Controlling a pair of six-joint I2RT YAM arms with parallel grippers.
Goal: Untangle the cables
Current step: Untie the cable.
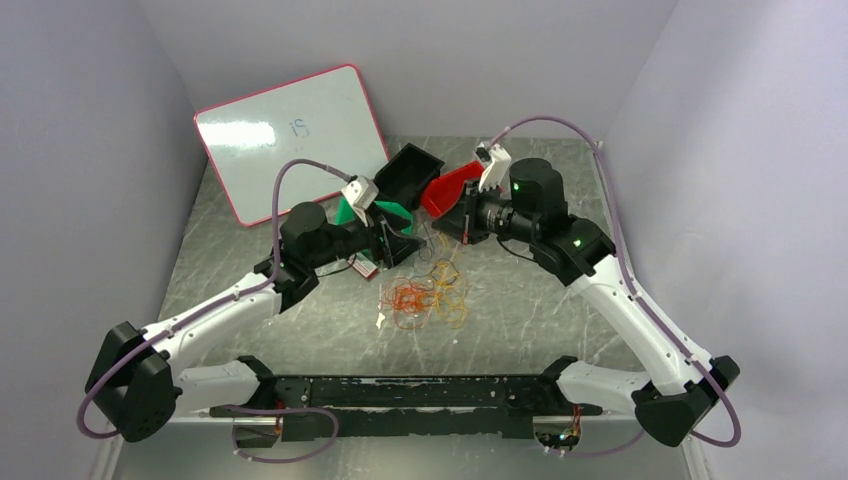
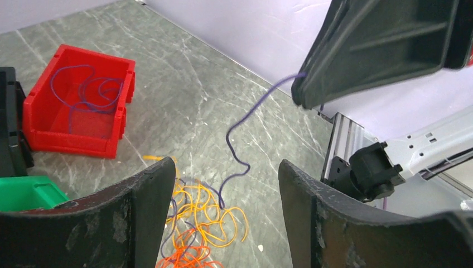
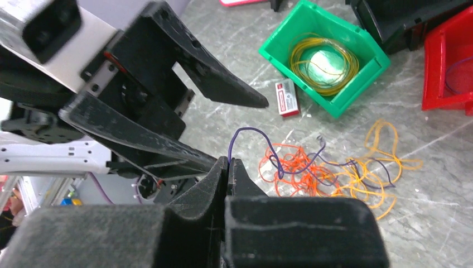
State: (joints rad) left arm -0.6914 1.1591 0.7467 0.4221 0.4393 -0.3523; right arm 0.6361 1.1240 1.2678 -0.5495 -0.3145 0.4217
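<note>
The cables (image 1: 428,296) lie in a tangled heap of yellow, orange and red loops on the table between the two arms. My right gripper (image 3: 229,162) is shut on the end of a thin purple cable (image 3: 252,133). It arcs from the fingertips down into the orange and yellow loops (image 3: 329,170). In the left wrist view the same purple cable (image 2: 237,145) hangs from the right gripper's fingertips to the pile (image 2: 203,215). My left gripper (image 2: 226,187) hovers open above the pile with nothing between its fingers. From above, the left gripper (image 1: 386,240) and right gripper (image 1: 458,230) face each other.
A green bin (image 3: 357,84) holds coiled yellow cable. A red bin (image 2: 39,131) holds purple cable. A black bin (image 1: 410,170) stands behind them. A small red and white box (image 3: 286,97) lies by the green bin. A whiteboard (image 1: 290,135) leans at the back left.
</note>
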